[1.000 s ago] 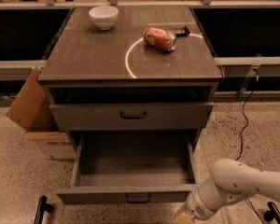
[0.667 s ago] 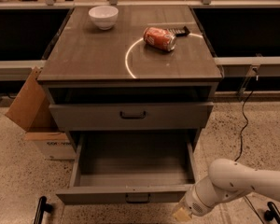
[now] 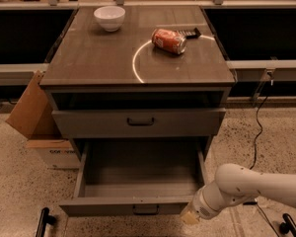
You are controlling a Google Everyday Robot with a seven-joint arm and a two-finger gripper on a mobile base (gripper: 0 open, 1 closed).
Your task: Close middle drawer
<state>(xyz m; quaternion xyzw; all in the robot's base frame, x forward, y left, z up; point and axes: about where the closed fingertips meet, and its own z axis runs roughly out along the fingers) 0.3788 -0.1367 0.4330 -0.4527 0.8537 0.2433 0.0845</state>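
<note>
The middle drawer [image 3: 138,206] is pulled far out of the grey cabinet, low in the camera view. Its deep plain box is empty. Its low front panel carries a small dark bar handle [image 3: 145,210] at the centre. My gripper [image 3: 189,217] sits at the end of the white arm [image 3: 251,186], which comes in from the lower right. The gripper is at the right end of the drawer's front panel, touching it or very close to it.
Above it, a taller drawer front [image 3: 138,122] with a dark handle stands slightly out. On the cabinet top [image 3: 89,58] are a white bowl [image 3: 109,17], a lying orange can [image 3: 168,40] and a small dark object [image 3: 190,32]. A cardboard box [image 3: 34,117] stands left, a cable [image 3: 256,127] hangs right.
My gripper and arm have moved a little down and left, closer to the right end of the open drawer's front. The drawer has not visibly moved.
</note>
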